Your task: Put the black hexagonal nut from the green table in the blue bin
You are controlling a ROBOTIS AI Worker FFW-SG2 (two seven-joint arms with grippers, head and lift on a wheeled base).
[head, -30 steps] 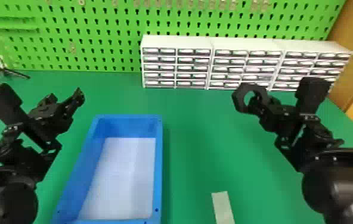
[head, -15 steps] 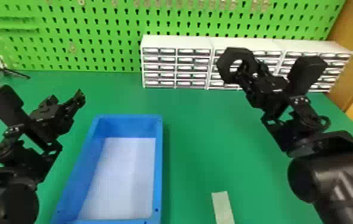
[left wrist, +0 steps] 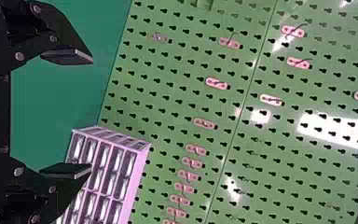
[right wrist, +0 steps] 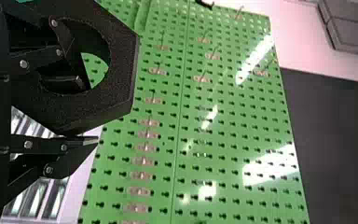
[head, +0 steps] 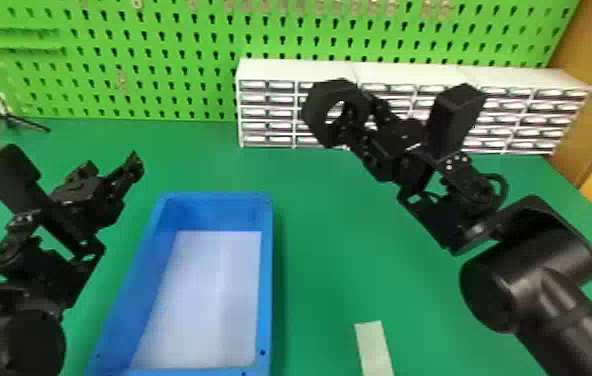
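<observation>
My right gripper (head: 347,131) holds the black hexagonal nut (head: 316,112) in the upper middle of the head view, raised above the green desk (head: 320,225). My fingers there are closed on one side of the ring: in the right wrist view, one finger reaches into the hole and the other (right wrist: 79,154) lies along the outer side, so that the wall of the nut sits between them. From my head I see the hole turned partly toward me, with the white drawer cabinet (head: 290,70) behind it.

My left gripper (head: 110,166) is parked at the left of the frame, just beside the far left corner of the blue bin (head: 267,280). Its fingers stand wide apart with nothing between them.

The bin is on the desk, left of centre in the lower half of the frame, and its floor looks pale. The nut is up and to the right of it in the frame, outside its rim. A pale strip (head: 374,345) lies on the desk at the lower edge, right of the bin. Across the back stands a green pegboard (head: 160,65), and a black tripod (head: 7,117) rests at the upper left.
</observation>
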